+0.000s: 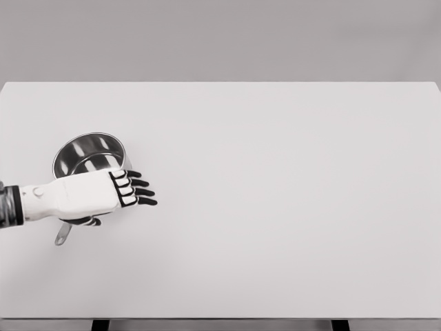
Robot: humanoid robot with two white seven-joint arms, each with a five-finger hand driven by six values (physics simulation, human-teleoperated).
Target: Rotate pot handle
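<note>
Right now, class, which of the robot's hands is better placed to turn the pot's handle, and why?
The left hand: it hovers over the near side of the pot, directly above the handle, on the table's left. No right arm is in view.

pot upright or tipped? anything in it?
Upright and empty. The pot sits mouth-up on the table, bare metal inside. The left hand covers its near rim.
</note>
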